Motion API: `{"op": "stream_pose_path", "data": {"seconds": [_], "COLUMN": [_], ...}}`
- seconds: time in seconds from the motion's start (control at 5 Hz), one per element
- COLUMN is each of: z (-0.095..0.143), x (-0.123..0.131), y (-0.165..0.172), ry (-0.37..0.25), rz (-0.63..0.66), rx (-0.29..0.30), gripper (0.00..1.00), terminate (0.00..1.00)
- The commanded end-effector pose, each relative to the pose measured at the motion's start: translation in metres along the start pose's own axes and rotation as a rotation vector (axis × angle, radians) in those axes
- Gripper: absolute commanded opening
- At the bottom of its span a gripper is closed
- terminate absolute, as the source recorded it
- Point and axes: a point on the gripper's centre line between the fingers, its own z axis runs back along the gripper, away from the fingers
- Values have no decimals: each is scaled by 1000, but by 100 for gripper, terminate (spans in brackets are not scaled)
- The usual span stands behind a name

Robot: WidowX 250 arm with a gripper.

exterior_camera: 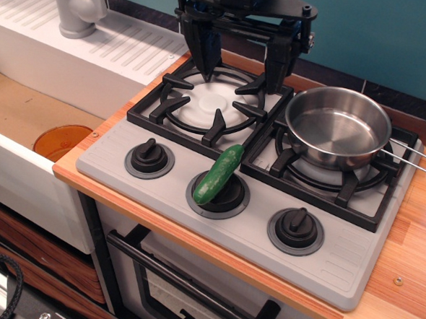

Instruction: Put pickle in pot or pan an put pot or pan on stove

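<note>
The claw (237, 63) hangs spread wide and empty over the left burner at the back of the stove (337, 261). The pickle (218, 174) lies slantwise across the middle knob (219, 194), so I'd come down across its width and pinch mid-body, since it looks slick. The pan (338, 127) already sits on the right burner, with nothing in it.

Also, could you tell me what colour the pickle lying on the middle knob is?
Glossy green; the pickle shows clearly in the observation.image view.
</note>
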Motion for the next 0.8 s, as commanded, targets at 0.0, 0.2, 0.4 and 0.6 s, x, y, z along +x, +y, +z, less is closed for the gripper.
{"op": "stream_pose_path", "data": {"seconds": [0.0,0.2,0.4,0.6], "z": [0,-17,-33,-46], "x": [0,-8,-13,-17], "y": [0,5,8,11], "ry": [0,-41,-70,-101], "rz": [0,-5,-7,-11], "rx": [0,-16,-29,-40], "gripper": [100,100,100,100], "terminate": [0,0,0,0]}}
